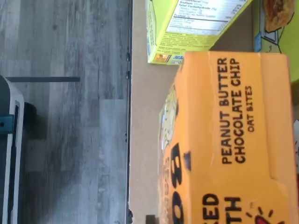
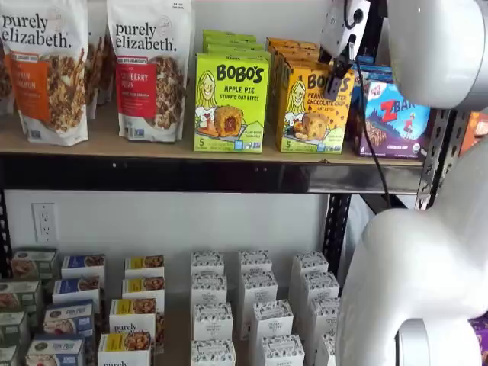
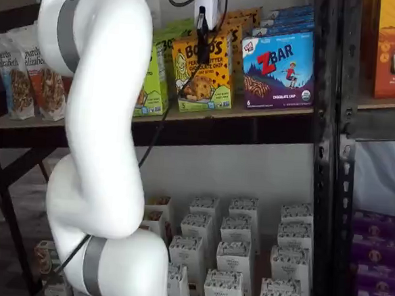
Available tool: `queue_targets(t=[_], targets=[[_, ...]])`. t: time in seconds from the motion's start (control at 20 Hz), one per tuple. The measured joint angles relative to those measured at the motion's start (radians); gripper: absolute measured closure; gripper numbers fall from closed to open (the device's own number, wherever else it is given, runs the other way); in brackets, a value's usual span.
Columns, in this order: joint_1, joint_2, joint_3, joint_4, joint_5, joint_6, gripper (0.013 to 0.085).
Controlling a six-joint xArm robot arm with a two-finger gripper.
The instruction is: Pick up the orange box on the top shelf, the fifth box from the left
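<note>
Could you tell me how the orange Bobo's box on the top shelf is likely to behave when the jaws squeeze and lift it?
The orange box is a printed carton, so probably fairly stiff, though its flat panels may dent under a hard squeeze. Its smooth print could be slightly slippery. Standing upright at the top shelf's front edge, it may tip if nudged.

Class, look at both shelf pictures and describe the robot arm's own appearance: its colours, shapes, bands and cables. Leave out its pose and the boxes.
The arm is made of smooth, rounded, glossy white segments with grey bands at the joints. The gripper has a white body and black fingers. A thin black cable hangs beside it, seen in both shelf views.
</note>
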Motion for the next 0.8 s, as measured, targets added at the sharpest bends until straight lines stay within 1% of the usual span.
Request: queue_targets(t=[0.4,0.8], targets=[[0.005,-0.008,0.009,-0.001,-0.006,0.004,0.0410],[0.005,-0.001,-0.006,-0.001,0.024,0.007,0.0410]])
